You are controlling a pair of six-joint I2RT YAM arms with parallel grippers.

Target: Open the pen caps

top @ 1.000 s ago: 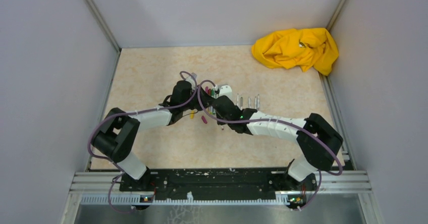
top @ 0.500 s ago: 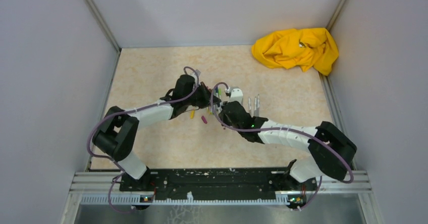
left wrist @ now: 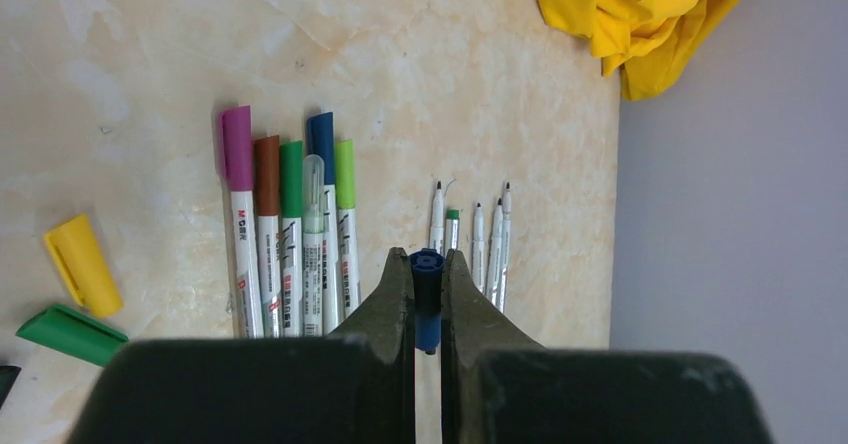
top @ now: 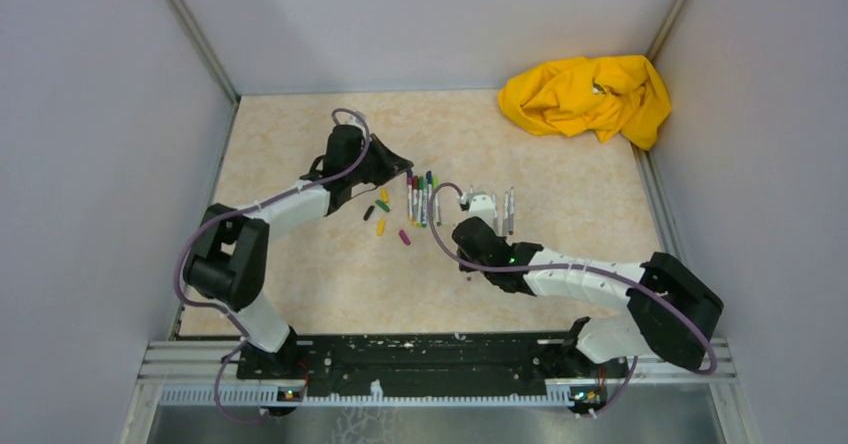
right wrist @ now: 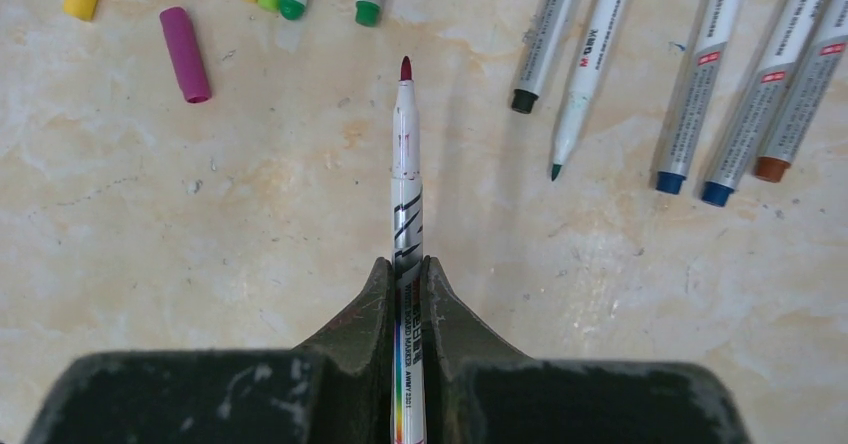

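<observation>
Blue cap [left wrist: 427,309] half hidden in clamped left gripper [left wrist: 427,262] | right gripper [right wrist: 406,267] clamps uncapped pen [right wrist: 404,154], rear cut off

The left arm [top: 290,209] reaches forward from its base, elbow bent out to the left, and the left gripper [top: 400,170] is clamped on a blue cap [left wrist: 427,299]. The right arm [top: 580,279] stretches low and inward from the right, and the right gripper [top: 478,202] pinches a pen [right wrist: 407,154] by its barrel.

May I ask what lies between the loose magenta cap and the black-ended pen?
In the right wrist view, the red-tipped pen in the right gripper lies between the magenta cap and black-ended pen.
</observation>
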